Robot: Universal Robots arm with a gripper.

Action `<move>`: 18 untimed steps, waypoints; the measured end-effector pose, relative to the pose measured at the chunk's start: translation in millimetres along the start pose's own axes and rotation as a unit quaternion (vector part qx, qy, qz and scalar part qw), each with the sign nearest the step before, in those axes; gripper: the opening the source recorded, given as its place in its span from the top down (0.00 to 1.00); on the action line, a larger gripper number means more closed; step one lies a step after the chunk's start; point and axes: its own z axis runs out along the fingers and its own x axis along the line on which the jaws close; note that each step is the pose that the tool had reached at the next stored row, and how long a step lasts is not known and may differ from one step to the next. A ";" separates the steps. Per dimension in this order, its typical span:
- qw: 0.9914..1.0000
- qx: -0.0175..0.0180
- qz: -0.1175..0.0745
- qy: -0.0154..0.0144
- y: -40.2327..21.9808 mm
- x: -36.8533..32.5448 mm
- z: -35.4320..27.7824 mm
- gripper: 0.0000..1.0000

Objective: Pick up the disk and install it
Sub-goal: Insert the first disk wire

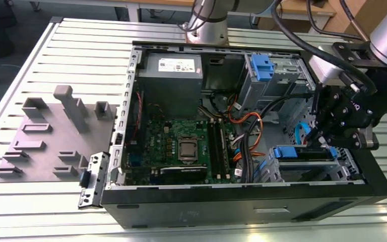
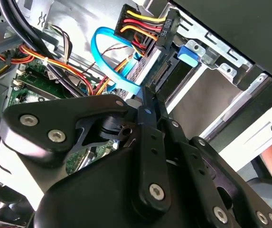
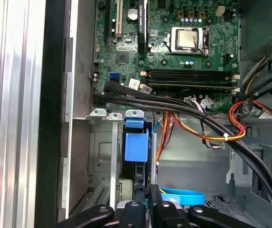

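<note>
The black metal gripper (image 1: 332, 137) hangs inside the open computer case (image 1: 247, 206), low at the corner on the exterior view's right. Its fingers look drawn together, thin and flat, in the second wrist view. The disk (image 1: 306, 153) sits seated in the silver metal drive cage (image 1: 344, 169) just below the gripper, its blue plastic rail (image 3: 136, 145) glossy and squared. A green motherboard (image 1: 180, 146) lies flat beside bundled orange and black cables (image 3: 192, 126).

Green motherboard (image 1: 180, 143), blue-railed disk (image 1: 306, 153)
</note>
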 end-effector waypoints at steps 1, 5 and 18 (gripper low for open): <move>1.000 0.000 0.000 -0.002 0.1 1.2 0.2 0.84; 1.000 0.000 -0.001 -0.019 0.2 4.5 0.7 0.84; 0.999 0.001 -0.001 -0.034 0.2 13.9 4.6 0.84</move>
